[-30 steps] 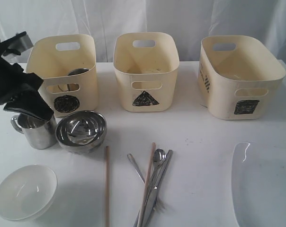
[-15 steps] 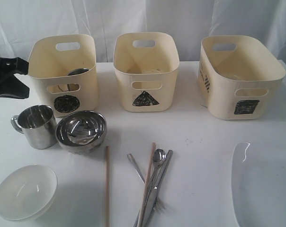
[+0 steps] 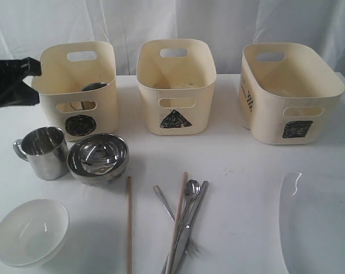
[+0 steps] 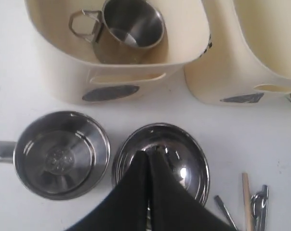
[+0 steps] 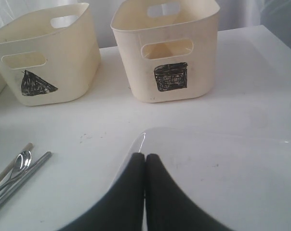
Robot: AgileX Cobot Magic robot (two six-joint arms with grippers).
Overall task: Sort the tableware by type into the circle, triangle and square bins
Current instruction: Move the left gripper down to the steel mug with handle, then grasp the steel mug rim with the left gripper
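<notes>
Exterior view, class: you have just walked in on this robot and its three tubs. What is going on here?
A two-armed robot is sorting tableware into marked bins. One steel mug lies in the circle bin. A second mug, the steel bowl, white bowl, chopsticks, cutlery and white plate sit on the table. Both grippers are shut and empty: the left gripper hangs above the second mug and steel bowl, the right gripper over the plate's edge.

One steel mug (image 4: 134,23) apparently lies tilted inside the circle bin (image 4: 54,72).
</notes>
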